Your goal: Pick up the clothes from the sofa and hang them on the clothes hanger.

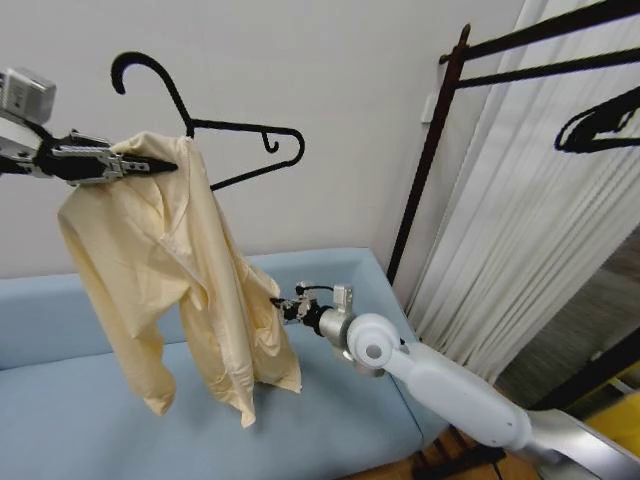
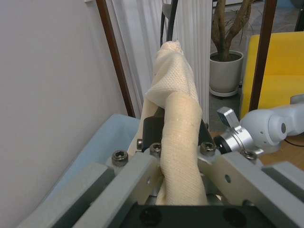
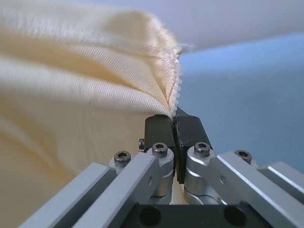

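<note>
A pale yellow jacket (image 1: 190, 290) hangs in the air above the sofa, one shoulder draped over a black hanger (image 1: 245, 130). My left gripper (image 1: 150, 165) is at the upper left, shut on the jacket's shoulder where it lies over the hanger. The left wrist view shows that cloth (image 2: 178, 109) bunched between the fingers of the left gripper (image 2: 178, 127). Lower down, my right gripper (image 1: 281, 306) is shut on the jacket's front edge. In the right wrist view its black pads (image 3: 161, 132) pinch the zipper edge (image 3: 174, 95) of the jacket (image 3: 71, 85).
A light blue sofa (image 1: 330, 420) lies below the jacket. A dark clothes rack (image 1: 428, 150) stands to the right with another black hanger (image 1: 600, 125) on its bar, before white curtains (image 1: 500, 230). A potted plant (image 2: 226, 71) and a yellow chair (image 2: 280, 71) stand beyond.
</note>
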You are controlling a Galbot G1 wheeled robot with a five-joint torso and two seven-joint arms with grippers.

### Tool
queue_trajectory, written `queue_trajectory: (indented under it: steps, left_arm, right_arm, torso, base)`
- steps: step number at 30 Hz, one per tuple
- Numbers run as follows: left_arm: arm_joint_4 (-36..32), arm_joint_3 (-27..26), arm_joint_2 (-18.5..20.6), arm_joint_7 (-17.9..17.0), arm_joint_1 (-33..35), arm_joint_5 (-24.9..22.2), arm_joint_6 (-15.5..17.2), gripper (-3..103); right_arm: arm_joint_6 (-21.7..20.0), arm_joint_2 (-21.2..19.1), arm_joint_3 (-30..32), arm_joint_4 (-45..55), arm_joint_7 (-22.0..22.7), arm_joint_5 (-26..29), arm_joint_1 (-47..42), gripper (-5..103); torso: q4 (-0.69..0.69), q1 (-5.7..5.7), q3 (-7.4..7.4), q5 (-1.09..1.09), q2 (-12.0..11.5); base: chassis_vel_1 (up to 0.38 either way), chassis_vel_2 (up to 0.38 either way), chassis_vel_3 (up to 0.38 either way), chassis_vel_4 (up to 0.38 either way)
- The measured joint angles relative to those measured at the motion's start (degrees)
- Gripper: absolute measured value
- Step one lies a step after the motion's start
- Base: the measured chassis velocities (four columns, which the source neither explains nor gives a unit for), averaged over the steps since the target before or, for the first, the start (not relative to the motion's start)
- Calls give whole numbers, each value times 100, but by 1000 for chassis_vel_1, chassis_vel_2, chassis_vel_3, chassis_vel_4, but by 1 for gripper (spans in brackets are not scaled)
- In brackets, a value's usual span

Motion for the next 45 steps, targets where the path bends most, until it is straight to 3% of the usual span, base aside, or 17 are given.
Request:
queue_trajectory:
  steps: [8,15,18,25,30,37,43,45]
  left_arm:
    - [-96,12,-153,-5,-24,67,23,3]
    - [-156,30,-313,43,-17,181,34,3]
    - [-193,41,-410,59,-6,245,39,3]
    - [-228,139,-754,169,69,740,91,3]
    - [-269,163,-881,147,109,910,146,3]
    - [-409,220,-1126,-189,124,1014,255,3]
    - [-581,230,-1312,-927,111,930,327,3]
    - [-599,230,-1319,-934,108,919,329,3]
  right_arm:
    - [-201,-90,785,-418,-15,-5,952,1]
    - [-1299,-410,1049,-1230,-699,-79,2521,1]
    - [-1539,-454,970,-1458,-740,-126,3001,1]
    - [-2127,-349,648,-1699,-343,140,4069,1]
    - [-2216,-339,364,-1647,-64,609,4671,1]
    - [-2220,-421,-109,-1561,318,1244,5285,1]
    - [-2215,-456,-555,-1285,726,1776,5489,1]
    - [-2212,-397,-595,-1265,809,1816,5492,1]
  torso:
    - [-1,0,0,1,0]
    - [0,0,0,1,0]
    - [-2,0,0,1,0]
    - [0,0,0,-1,0]
    - [0,0,0,-1,0]
    - [-2,0,0,-1,0]
    - [-2,0,0,0,0]
    - [-2,0,0,1,0]
  base:
    - [0,0,0,0]
    - [0,0,0,0]
    - [0,0,0,0]
    - [0,0,0,0]
    - [0,0,0,0]
    - [0,0,0,0]
    - [0,0,0,0]
    - [0,0,0,0]
